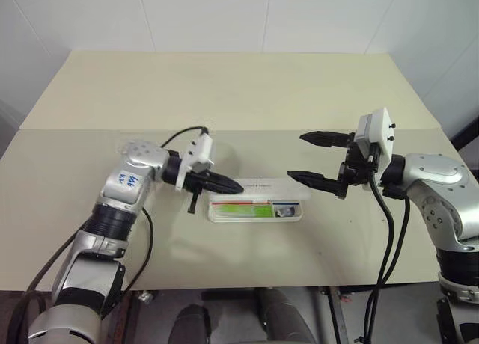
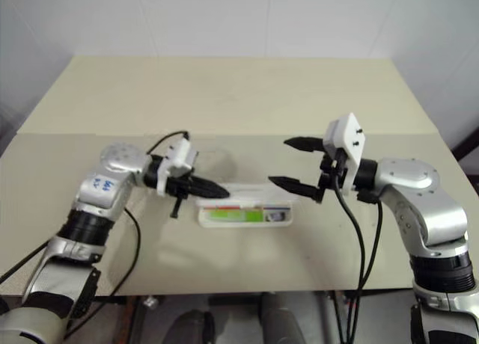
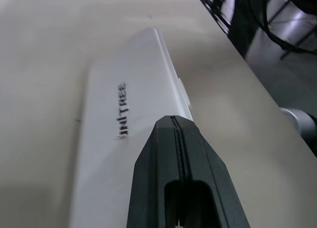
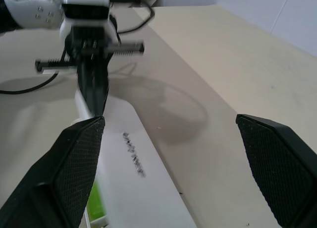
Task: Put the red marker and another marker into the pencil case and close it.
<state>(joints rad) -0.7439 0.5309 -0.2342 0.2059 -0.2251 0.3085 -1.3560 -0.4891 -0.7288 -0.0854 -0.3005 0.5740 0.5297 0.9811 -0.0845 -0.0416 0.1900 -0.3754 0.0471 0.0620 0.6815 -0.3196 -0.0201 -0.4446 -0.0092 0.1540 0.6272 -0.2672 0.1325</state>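
Pencil case (image 1: 256, 207): a flat white hinged box lying open at lower centre of the head views, on the beige surface (image 1: 224, 97). Its tray faces the camera; the lid (image 3: 129, 139), marked with dark "UNITREE" lettering, stands raised along the far edge, as the wrist views show. Inside the tray, the red marker (image 1: 228, 204) lies along the left part, and a broad, flat bright green item (image 1: 253, 211) lies just in front of it, across the left and middle. A small dark object (image 1: 285, 210) sits at the tray's right end; what it is cannot be told.

Left gripper (image 1: 233, 186): its two black fingers are pressed together with nothing between them. The tip is at the case's upper left corner, against or just above the lid; contact cannot be confirmed.

Right gripper (image 1: 307, 158): its fingers are spread wide and grasp nothing. It hangs right of centre, above the surface, pointing left toward the case's right end, its lower fingertip (image 1: 293, 175) just over the lid's far right edge.
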